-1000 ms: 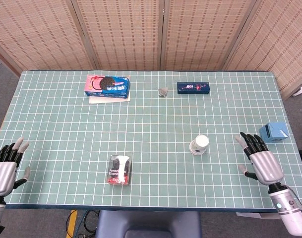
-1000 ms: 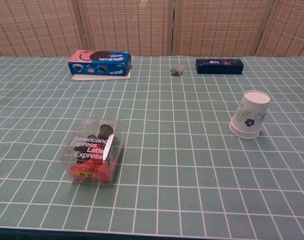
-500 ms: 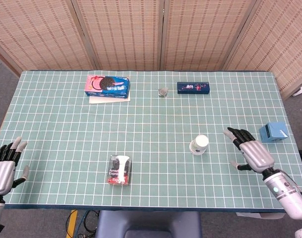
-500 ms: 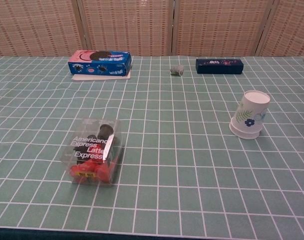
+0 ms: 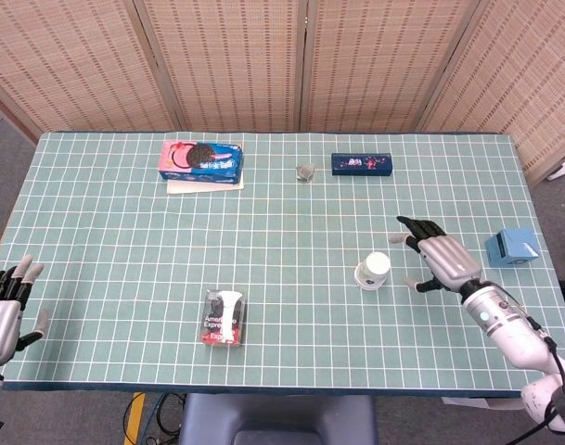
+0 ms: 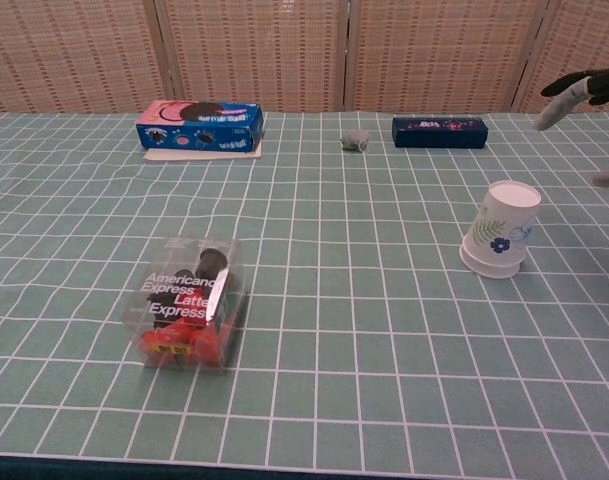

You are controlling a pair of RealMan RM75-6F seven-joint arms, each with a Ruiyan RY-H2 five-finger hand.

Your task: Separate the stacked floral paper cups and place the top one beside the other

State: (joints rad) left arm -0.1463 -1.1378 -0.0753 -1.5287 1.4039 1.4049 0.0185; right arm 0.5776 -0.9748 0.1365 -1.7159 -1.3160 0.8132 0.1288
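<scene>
Right robot hand (image 5: 440,257) is creeping in toward the paper cups (image 5: 373,271) now, way closer than it was a second ago when it was hanging back near the desk's front edge, and its fingertips are just poking into the chest view at the top right. It's holding nothing, fingers spread apart, sitting just beside the cups but not touching them yet. Left robot hand (image 5: 2,308) is drifting back off the front left corner, also spread and holding nothing. The cups are standing upside down, still nested together, on the right half of the desk (image 5: 282,195), so I'd say the separating hasn't started and this is just the reach-in. As for the setup, the desk is wearing a green mat with a white grid, and there's a cookie box (image 5: 201,160), a dark blue box (image 5: 362,164), a small grey lump (image 5: 306,171), a clear packet of coffee capsules (image 5: 224,318) and a little blue box (image 5: 512,247) lying around. Woven bamboo screens (image 5: 282,60) are closing off the back.
</scene>
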